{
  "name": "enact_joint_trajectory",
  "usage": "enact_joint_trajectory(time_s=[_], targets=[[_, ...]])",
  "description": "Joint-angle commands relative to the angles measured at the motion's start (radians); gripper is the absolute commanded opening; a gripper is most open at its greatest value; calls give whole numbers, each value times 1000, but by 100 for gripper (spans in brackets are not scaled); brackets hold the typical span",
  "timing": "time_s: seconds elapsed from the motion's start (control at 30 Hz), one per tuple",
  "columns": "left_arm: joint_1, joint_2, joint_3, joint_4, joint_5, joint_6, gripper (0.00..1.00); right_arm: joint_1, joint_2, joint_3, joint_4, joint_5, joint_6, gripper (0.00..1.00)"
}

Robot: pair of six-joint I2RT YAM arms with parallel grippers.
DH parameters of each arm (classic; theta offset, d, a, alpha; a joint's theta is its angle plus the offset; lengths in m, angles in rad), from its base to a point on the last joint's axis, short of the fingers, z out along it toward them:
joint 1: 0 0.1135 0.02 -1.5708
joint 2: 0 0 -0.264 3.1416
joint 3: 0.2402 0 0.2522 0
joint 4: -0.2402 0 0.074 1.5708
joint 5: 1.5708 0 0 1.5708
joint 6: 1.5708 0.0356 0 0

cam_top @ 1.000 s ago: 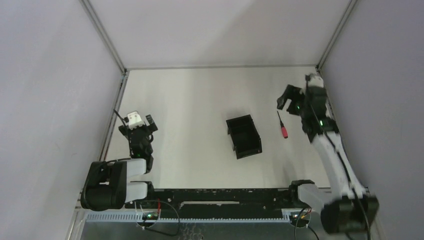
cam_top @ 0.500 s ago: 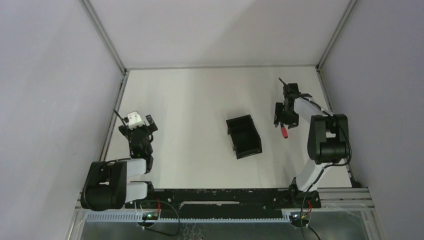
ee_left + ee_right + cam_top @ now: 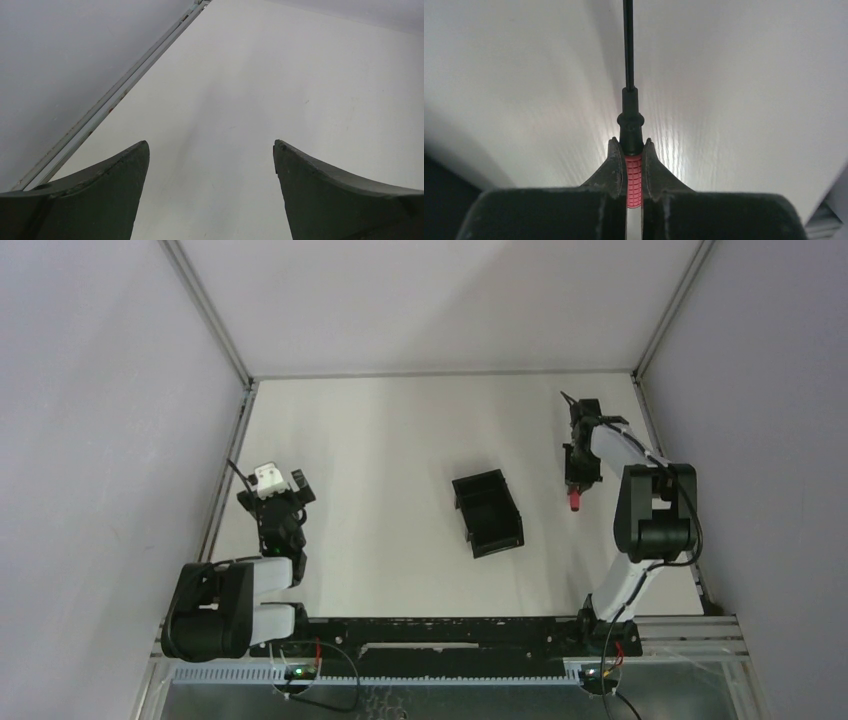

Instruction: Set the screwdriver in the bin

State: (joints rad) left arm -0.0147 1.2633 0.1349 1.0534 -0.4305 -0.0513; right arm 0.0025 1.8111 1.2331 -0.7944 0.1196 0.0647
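Note:
The screwdriver (image 3: 633, 180) has a ribbed red-pink handle and a thin black shaft pointing away from the wrist camera. My right gripper (image 3: 630, 145) is shut on that handle, both fingers pressed against its sides. From above, the right gripper (image 3: 577, 483) is low over the table at the right, with the red handle end of the screwdriver (image 3: 575, 503) poking out below it. The black open-topped bin (image 3: 487, 512) sits at the table's middle, left of the screwdriver and apart from it. My left gripper (image 3: 210, 147) is open over bare table at the left.
A metal rail (image 3: 225, 475) runs along the table's left edge close to the left arm. The right wall (image 3: 740, 440) stands close behind the right arm. A black bar (image 3: 440, 625) crosses the near edge between the arm bases.
The right arm came down onto the screwdriver and its jaws closed on the red handle. The bin and the left arm have not moved.

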Motion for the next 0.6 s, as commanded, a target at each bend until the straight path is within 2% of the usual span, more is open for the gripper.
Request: enact_joint_trajectory(time_s=[0.0, 0.13, 0.23, 0.33, 0.43, 0.5, 0.57], targets=[[-5, 4, 46, 39, 15, 16, 98, 46, -167, 156, -217, 90, 8, 0], [-5, 2, 47, 39, 14, 16, 98, 91, -230, 290, -418, 121, 84, 0], [-5, 2, 46, 39, 15, 16, 98, 182, -281, 346, -468, 102, 122, 0], [-5, 2, 47, 39, 15, 17, 98, 351, -348, 350, -383, 15, 109, 0], [-5, 2, 47, 39, 16, 16, 98, 563, -420, 303, -250, -38, 16, 0], [-5, 1, 47, 39, 14, 16, 98, 648, -462, 228, -126, -40, -55, 0], [-5, 3, 46, 38, 15, 17, 98, 683, -478, 164, -72, -43, -81, 0]])
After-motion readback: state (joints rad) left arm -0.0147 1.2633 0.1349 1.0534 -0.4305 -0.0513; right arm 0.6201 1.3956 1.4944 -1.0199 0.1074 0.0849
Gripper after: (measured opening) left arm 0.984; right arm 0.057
